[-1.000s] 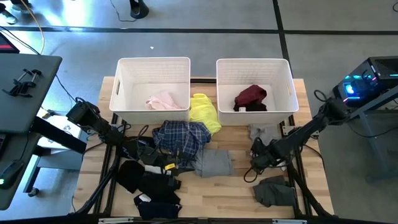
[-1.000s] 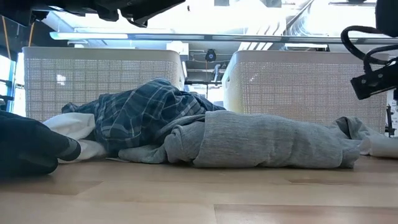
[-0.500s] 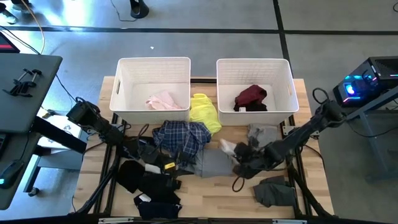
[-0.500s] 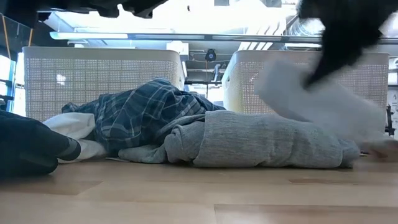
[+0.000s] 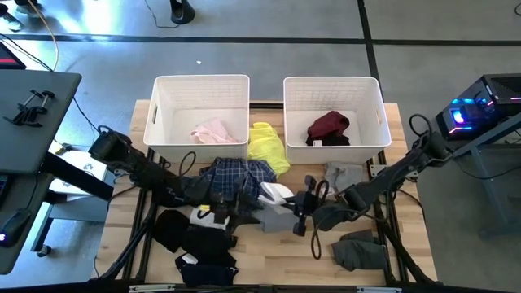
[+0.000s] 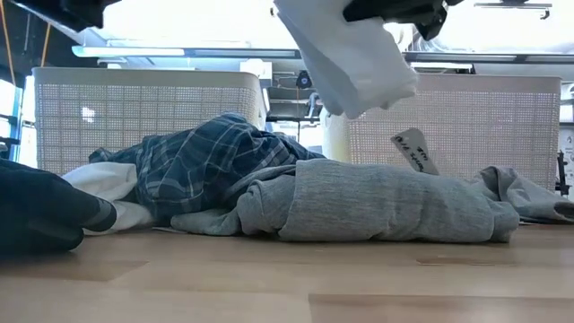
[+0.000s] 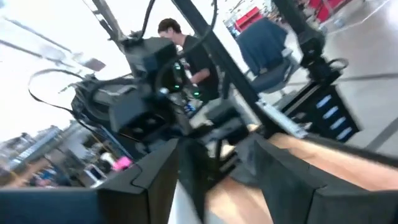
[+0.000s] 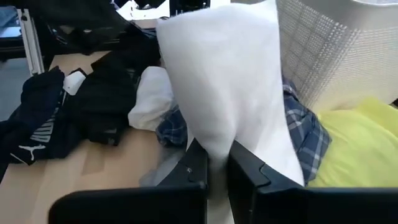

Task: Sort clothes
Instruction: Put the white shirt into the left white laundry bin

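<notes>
White garment (image 5: 275,194) is held pinched by the right gripper (image 5: 298,208) at frame center, above the grey garment (image 5: 279,218); left gripper (image 5: 221,207) is half open and empty.

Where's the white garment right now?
The white garment hangs from the right gripper, lifted off the table mid-table in the high view, above the grey garment and beside the blue plaid garment.

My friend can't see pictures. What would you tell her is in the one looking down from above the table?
The right gripper holds a white garment above the grey garment mid-table, near the left gripper over the blue plaid garment. Behind stand two white bins, holding pink and maroon clothes.
</notes>
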Available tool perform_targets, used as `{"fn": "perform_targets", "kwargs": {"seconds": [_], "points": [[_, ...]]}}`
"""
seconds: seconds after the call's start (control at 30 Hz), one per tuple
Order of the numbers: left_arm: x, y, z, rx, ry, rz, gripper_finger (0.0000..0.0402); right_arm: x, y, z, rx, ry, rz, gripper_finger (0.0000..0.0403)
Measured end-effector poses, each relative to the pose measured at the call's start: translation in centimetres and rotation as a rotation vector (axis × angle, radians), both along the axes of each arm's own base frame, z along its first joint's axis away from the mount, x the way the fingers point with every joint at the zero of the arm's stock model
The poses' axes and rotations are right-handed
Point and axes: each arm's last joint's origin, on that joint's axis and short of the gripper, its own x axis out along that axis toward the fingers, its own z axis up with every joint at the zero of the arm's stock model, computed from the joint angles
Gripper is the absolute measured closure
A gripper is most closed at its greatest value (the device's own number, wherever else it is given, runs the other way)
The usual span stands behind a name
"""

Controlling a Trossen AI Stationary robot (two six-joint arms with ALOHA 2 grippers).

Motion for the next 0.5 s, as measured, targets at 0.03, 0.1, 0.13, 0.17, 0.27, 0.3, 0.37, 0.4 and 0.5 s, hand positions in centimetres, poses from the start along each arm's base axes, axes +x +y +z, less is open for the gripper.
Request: {"fn": "perform_targets", "kwargs": {"seconds": [0.03,0.1,0.13,0.17,0.27,0.3,0.37,0.4,0.5], "points": [[0.3,0.2,0.2,0.020,-0.006,0.011,0.0194,0.1,0.0,-0.1,0.001,0.006,0.005,0.0391],[0.8,0.7,0.7,0.031,0.000,0.037,0.0181,0.1,0.1,-0.4,0.008,0.018,0.022,0.0391],[1.1,1.0,0.8,0.024,0.016,0.061,0.0176,0.2,0.1,-0.4,0.012,0.018,0.027,0.0391],[1.4,1.3,0.9,0.008,0.039,0.090,0.0171,0.3,0.1,-0.4,0.013,0.018,0.027,0.0391],[2.3,2.3,0.8,-0.057,0.144,0.139,0.0162,0.3,0.2,-0.6,0.014,0.022,0.031,0.0391],[2.5,2.5,0.6,-0.078,0.185,0.149,0.0161,0.3,0.2,-0.6,0.013,0.022,0.031,0.0391],[2.7,3.0,0.1,-0.110,0.266,0.167,0.0161,0.3,0.2,-0.6,0.013,0.023,0.031,0.0391],[2.7,3.1,-0.1,-0.121,0.297,0.175,0.0161,0.3,0.2,-0.6,0.011,0.023,0.032,0.0391],[2.7,3.5,-0.7,-0.143,0.362,0.187,0.0163,0.3,0.2,-0.6,0.004,0.025,0.036,0.0391]]}}
